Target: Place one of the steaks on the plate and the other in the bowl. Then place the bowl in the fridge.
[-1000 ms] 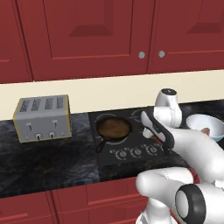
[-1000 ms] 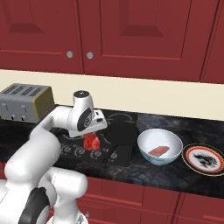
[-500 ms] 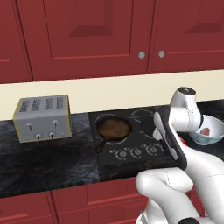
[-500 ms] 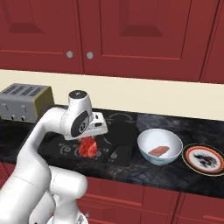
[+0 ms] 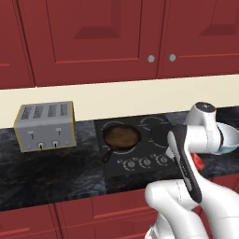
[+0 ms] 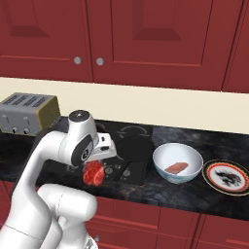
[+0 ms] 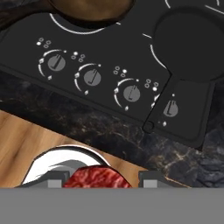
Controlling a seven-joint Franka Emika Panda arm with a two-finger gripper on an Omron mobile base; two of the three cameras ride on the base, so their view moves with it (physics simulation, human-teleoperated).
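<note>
My gripper (image 6: 93, 164) is shut on a red raw steak (image 6: 93, 174) and holds it above the counter's front edge, before the stove knobs. The hand view has this steak (image 7: 98, 178) between the fingertips of the gripper (image 7: 98, 181). In the left base view a red bit of the steak (image 5: 199, 161) peeks out behind my forearm. The other steak (image 6: 176, 168), pinkish, lies inside the white bowl (image 6: 177, 151) to the right of the stove. Right of the bowl sits the plate (image 6: 227, 176), dark-patterned with a red rim. The fridge is out of view.
A black pan (image 6: 133, 148) rests on the stove's right burner, its handle (image 7: 183, 109) pointing to the front. A brown pan (image 5: 121, 136) is on the left burner. A toaster (image 5: 44, 126) stands at the left. Red cabinets hang above, and wooden floor (image 7: 17, 144) lies below the counter edge.
The hand has carried the steak away from the stove top, toward the counter's front edge and lower. The bowl, plate and pans have stayed put.
</note>
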